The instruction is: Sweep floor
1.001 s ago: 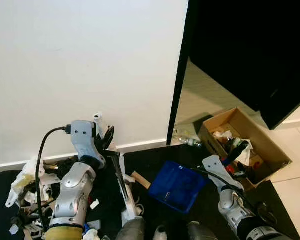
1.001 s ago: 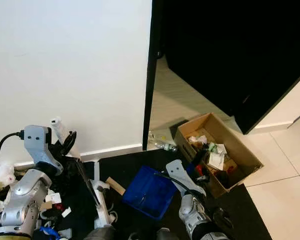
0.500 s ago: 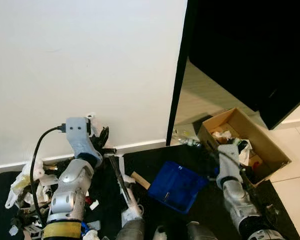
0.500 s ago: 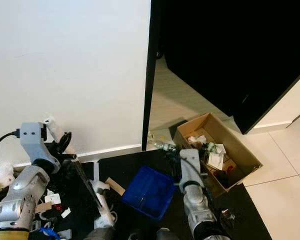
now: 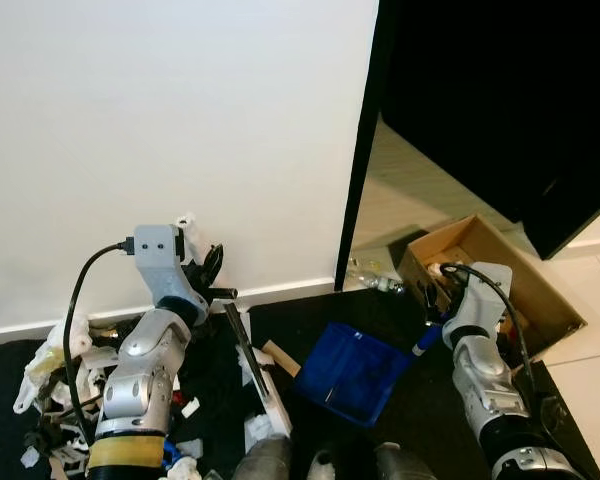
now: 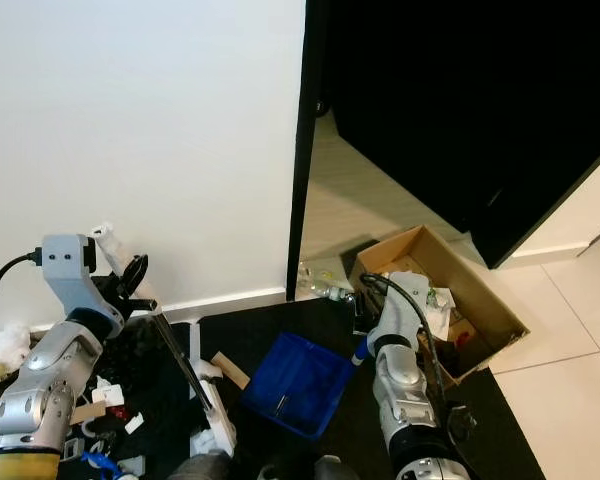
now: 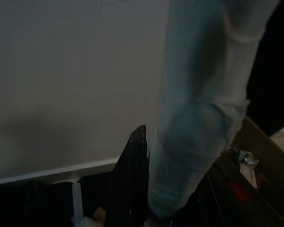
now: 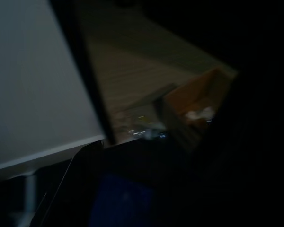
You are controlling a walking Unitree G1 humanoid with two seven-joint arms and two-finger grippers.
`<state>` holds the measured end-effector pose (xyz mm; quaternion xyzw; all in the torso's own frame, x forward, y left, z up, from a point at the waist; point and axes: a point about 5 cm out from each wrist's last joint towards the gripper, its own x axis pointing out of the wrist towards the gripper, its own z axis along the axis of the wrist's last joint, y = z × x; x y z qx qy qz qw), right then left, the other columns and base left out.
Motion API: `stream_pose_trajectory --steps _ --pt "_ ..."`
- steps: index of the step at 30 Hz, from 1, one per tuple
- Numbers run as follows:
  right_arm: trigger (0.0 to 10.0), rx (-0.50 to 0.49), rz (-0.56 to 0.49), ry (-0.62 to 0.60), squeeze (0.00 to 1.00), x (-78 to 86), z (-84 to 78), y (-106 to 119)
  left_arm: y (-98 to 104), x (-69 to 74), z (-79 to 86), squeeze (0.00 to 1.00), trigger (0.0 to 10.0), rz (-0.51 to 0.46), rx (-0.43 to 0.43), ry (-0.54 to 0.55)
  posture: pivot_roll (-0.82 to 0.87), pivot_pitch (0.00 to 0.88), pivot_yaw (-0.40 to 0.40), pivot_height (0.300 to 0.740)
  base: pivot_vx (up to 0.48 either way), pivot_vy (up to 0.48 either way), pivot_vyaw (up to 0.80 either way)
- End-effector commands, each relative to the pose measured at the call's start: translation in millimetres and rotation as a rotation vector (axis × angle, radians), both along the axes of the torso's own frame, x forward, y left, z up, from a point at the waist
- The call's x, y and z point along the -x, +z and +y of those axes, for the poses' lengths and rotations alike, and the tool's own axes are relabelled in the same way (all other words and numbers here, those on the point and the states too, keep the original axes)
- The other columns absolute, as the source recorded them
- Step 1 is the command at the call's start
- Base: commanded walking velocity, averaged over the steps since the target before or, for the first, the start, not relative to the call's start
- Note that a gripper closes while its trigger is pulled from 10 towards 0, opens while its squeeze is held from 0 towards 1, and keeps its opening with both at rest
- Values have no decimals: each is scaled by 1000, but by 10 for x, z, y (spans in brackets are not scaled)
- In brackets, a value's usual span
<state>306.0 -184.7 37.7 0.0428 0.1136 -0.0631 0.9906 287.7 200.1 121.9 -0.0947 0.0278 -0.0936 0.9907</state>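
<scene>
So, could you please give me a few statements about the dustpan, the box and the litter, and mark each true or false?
1. The blue dustpan lies on the dark mat between the two arms. True.
2. The cardboard box is empty. False: it holds crumpled paper and other rubbish.
3. The litter pile lies on the robot's right. False: it is on its left, by the left arm.
4. The white pole is in the left hand. True.
5. The door beyond the box is white. False: it is black.
</scene>
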Motion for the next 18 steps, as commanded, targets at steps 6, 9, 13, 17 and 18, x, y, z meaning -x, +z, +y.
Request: stream_pose_trajectory --steps 6,9,13,17,18 --pt "10000 -66 28 -34 0 16 -99 -23 20 12 3 0 10000 0 20 -14 185 147 17 740 0 0 0" --pt "10000 -61 52 -82 0 10 -164 -41 27 3 -2 0 10000 -1 21 -16 184 148 17 740 0 0 0" --pt "10000 -1 -6 -31 0 -19 -154 55 30 3 -4 0 10000 0 21 -18 184 148 13 740 0 0 0" --pt "10000 5 -26 -59 0 -22 -179 103 23 8 -10 0 10000 1 20 -19 182 145 9 740 0 0 0" --pt "10000 3 -24 -69 0 -21 -189 107 21 9 -12 0 10000 2 20 -20 182 145 8 740 0 0 0"
